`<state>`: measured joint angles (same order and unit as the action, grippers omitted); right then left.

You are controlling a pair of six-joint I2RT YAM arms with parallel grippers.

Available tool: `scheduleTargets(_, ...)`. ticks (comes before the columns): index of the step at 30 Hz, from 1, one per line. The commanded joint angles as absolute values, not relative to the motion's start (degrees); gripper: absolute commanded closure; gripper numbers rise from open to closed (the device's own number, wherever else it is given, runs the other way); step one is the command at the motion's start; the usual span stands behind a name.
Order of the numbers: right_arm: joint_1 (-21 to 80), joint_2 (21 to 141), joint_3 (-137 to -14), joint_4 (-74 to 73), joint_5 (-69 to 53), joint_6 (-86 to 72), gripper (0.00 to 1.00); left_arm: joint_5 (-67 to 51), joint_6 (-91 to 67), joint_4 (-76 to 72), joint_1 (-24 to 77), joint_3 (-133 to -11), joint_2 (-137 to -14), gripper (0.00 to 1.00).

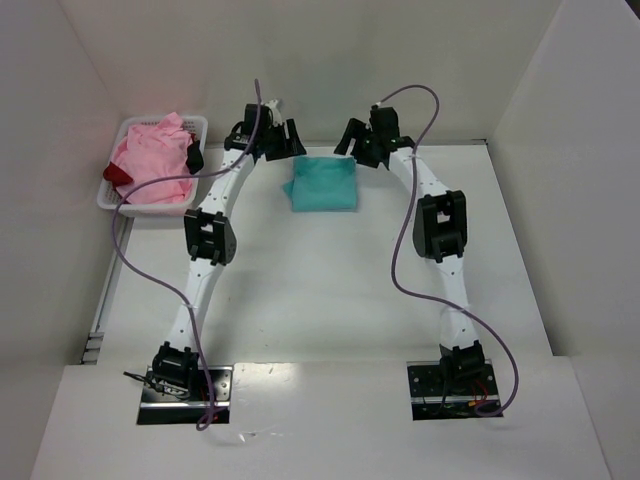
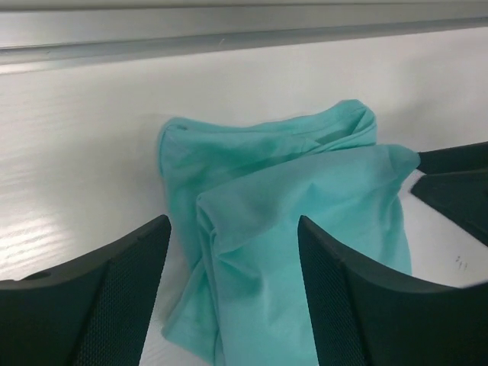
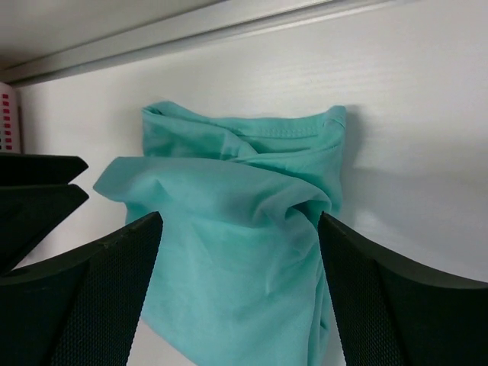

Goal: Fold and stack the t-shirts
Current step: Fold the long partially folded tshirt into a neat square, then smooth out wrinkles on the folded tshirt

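At the far middle of the table [image 1: 320,290], the teal shirt [image 1: 322,183] lies folded, both grippers spread open above it.
I see the left gripper [image 2: 232,236] and the right gripper [image 3: 238,229] with jaws wide, holding nothing, close together at the shirt's far side. The fold looks loose and puffed along its top layer. If I pull away low, a finger could snag that layer and drag it open. The pink shirt [image 1: 150,160] and red shirt [image 1: 117,176] sit bunched in the basket [image 1: 118,205], far left. A grab there could lift both.
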<state>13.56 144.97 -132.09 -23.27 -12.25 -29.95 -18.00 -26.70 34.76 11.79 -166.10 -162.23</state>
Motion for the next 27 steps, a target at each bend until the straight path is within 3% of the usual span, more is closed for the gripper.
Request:
scheduleTargets(1,13.1,139.41,-134.04,-21.8,-10.82,-27.95,0.12,-14.87,-20.94,41.2,11.16,-167.87,-157.15,0.24)
scheduleTargets(6,13.1,133.6,-129.47,-20.92,-8.17,-23.74,0.18,-3.98,-12.84,46.49,13.44,-165.42,-149.6,0.19)
scheduleTargets(7,13.1,133.07,-128.85,-20.92,-8.17,-23.03,0.23,-3.96,-12.14,46.49,13.45,-164.11,-148.11,0.18)
scheduleTargets(8,13.1,132.2,-128.85,-20.92,-8.87,-23.03,0.38,-3.96,-12.13,46.49,13.45,-161.48,-145.14,0.18)
scheduleTargets(9,13.1,131.58,-127.98,-21.61,-8.88,-22.33,0.46,-3.96,-12.13,47.02,13.45,-160.32,-143.72,0.18)
scheduleTargets(11,13.1,128.87,-124.83,-21.62,-9.58,-21.8,0.57,-6.67,-12.13,47.55,13.45,-157.86,-139.25,0.18)
scheduleTargets(14,13.1,124.99,-120.16,-21.01,-9.58,-20.48,0.53,-5.98,-12.13,47.55,15.19,-149.35,-132.49,0.18)
scheduleTargets(15,13.1,121.76,-116.41,-20.22,-8.71,-20.48,0.41,-5.45,-11.43,46.85,15.73,-146.37,-130.62,0.18)
scheduleTargets(18,13.62,114.56,-108.5,-19.08,-4.77,-19.6,0.22,-0.27,-11.33,42.82,18.53,-131.79,-121.84,0.17)
scheduleTargets(21,13.62,108.65,-99.08,-16.63,-4.75,-19.07,0.16,-1.21,-14.05,35.35,19.68,-112.99,-109.81,0.09)
scheduleTargets(24,13.62,102.84,-90.81,-14.25,-4.75,-19.6,0.16,-5.42,-20.64,25.07,19.69,-94.04,-98.99,0.04)
scheduleTargets(27,13.62,101.51,-86.23,-13.1,-7.03,-19.6,0.16,-7.89,-26.09,18.38,19.69,-85.98,-96.68,0.02)
